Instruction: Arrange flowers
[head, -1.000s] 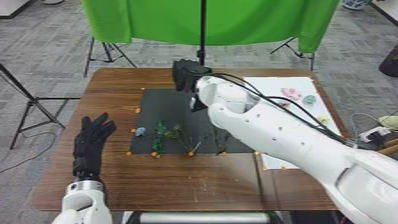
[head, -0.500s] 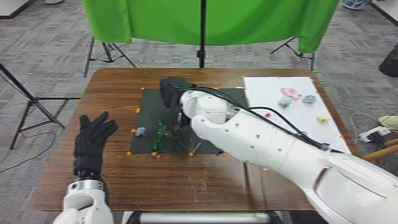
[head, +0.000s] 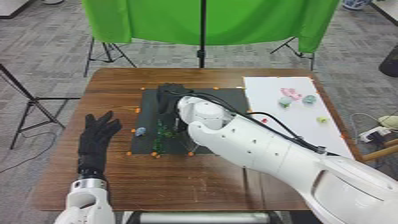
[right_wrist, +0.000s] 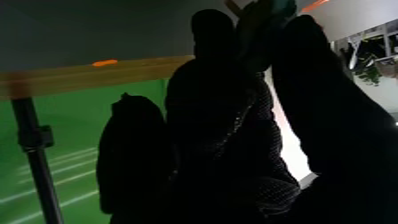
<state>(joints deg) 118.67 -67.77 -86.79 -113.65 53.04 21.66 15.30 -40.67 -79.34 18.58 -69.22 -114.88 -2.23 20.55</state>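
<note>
Although the right hand (head: 171, 97) is over the dark mat (head: 147, 106), near the green stems (head: 159, 144), its grip cannot be determined. Left hand (head: 96, 137): fingers extended. Stem selection appears in hand; next requires a secure pinch.

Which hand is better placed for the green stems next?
Right, likely: the right hand is over the dark mat, near the green stems; the left hand is outside it.
</note>
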